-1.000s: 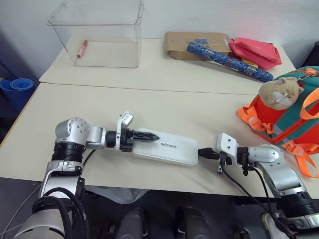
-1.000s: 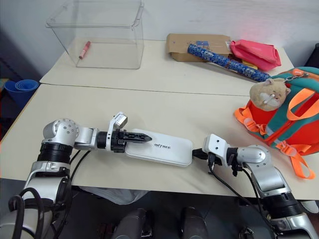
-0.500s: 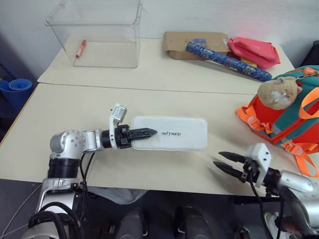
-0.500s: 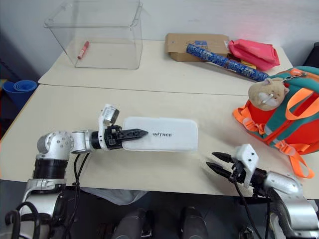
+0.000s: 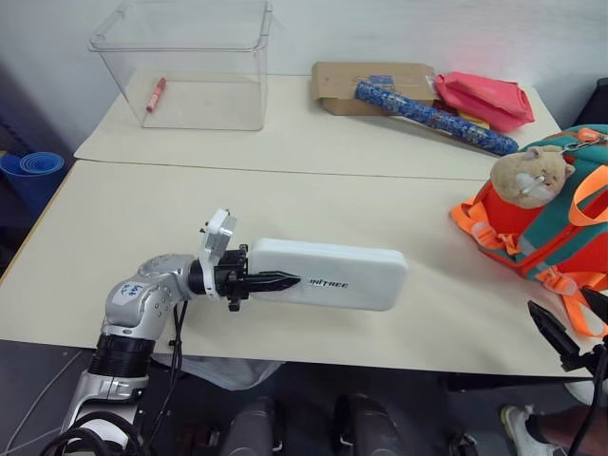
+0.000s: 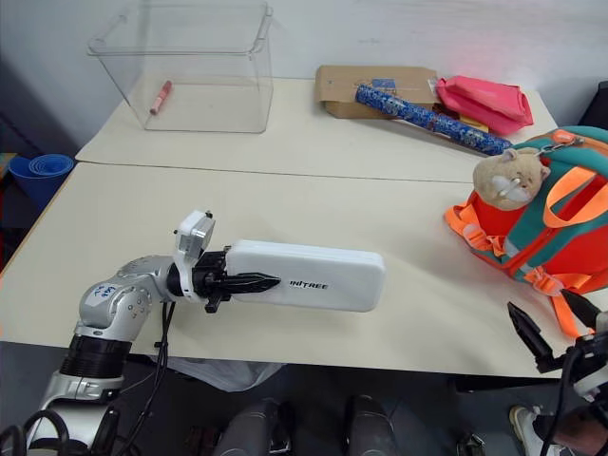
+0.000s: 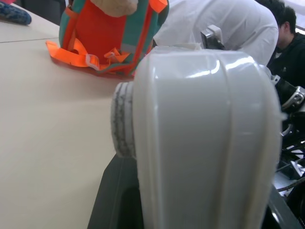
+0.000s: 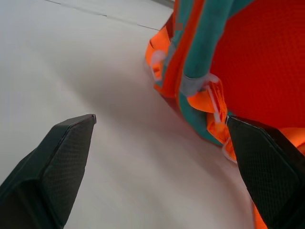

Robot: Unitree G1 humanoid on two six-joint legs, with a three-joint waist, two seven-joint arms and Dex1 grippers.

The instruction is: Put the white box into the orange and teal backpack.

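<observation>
The flat white rectangular box with rounded corners and grey lettering (image 5: 328,275) sits lower centre of the head view, lifted off the beige table (image 5: 285,204), one end clamped between the black fingers of the left gripper (image 5: 255,280). The orange and teal backpack with a tan plush hamster (image 5: 546,223) stands at the right edge, well apart from the box. The right gripper (image 6: 556,332), bottom right corner, has its fingers spread wide and empty, just beside the backpack's orange straps (image 8: 209,102).
</observation>
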